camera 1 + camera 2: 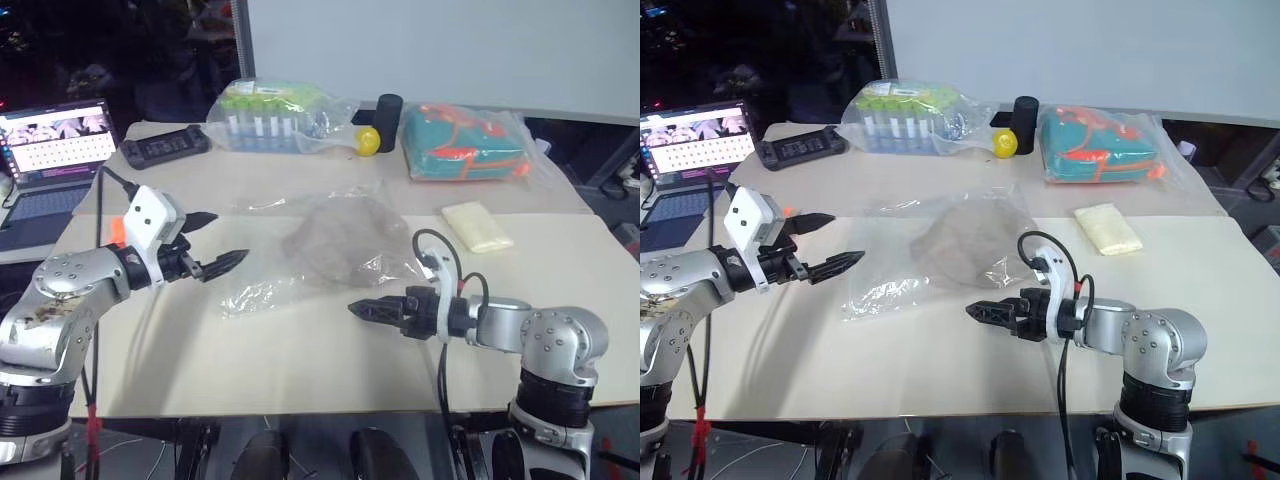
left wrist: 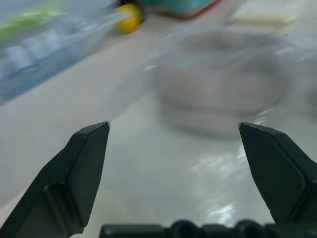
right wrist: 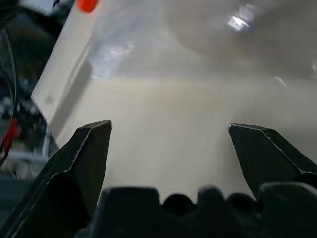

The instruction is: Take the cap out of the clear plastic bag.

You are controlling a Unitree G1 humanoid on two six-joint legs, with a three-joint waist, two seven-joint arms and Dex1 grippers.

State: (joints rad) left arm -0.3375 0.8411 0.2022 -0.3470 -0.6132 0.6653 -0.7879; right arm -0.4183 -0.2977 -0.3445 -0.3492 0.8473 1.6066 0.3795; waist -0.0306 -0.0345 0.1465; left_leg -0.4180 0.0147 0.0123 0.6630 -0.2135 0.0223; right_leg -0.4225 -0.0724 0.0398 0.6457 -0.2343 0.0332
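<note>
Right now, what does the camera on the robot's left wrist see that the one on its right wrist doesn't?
Left wrist view alone: the yellow ball, the bag of green-topped tubes, a corner of the teal bundle and the cream block at the far side, past the open left gripper.

Right wrist view alone: the open right gripper, the table's edge and the orange object lying near it.

Both: the tabletop and the cap lying inside the clear bag, untouched.
</note>
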